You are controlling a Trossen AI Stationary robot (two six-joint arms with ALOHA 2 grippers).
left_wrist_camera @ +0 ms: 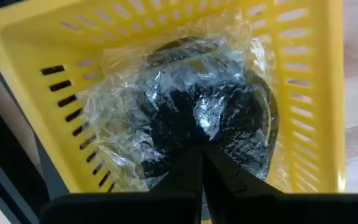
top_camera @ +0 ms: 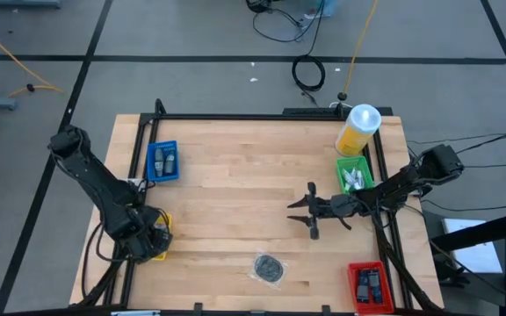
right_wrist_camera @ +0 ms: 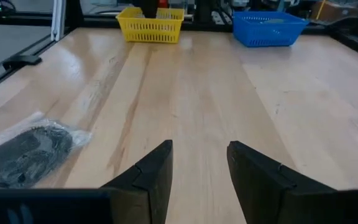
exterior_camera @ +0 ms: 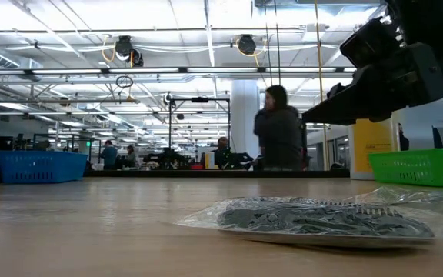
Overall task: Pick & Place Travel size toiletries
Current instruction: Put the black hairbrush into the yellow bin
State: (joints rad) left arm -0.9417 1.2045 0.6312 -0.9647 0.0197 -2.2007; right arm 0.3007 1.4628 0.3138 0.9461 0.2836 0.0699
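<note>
The travel size toiletries show in the high view: white tubes lie in the green bin (top_camera: 354,178), and grey-blue ones lie in the blue bin (top_camera: 162,161). My right gripper (top_camera: 308,211) is open and holds nothing. It hovers level over bare wood near the table's middle, left of the green bin; its fingers (right_wrist_camera: 154,171) point toward the left edge. My left gripper (left_wrist_camera: 201,163) is shut. It points down into the yellow basket (top_camera: 154,239) at the near left, over a dark bundle in a clear bag (left_wrist_camera: 191,106). My left gripper has its shut fingertips (left_wrist_camera: 191,168) right above the bagged bundle (left_wrist_camera: 229,124) in the yellow basket, coming from above. I cannot tell whether they touch the bag.
Another bagged dark bundle (top_camera: 269,267) lies flat on the table near the front edge (exterior_camera: 321,219). A red bin (top_camera: 367,283) with black gadgets stands at the near right. A yellow container with a white lid (top_camera: 358,130) stands behind the green bin. A person (exterior_camera: 279,135) stands beyond the table.
</note>
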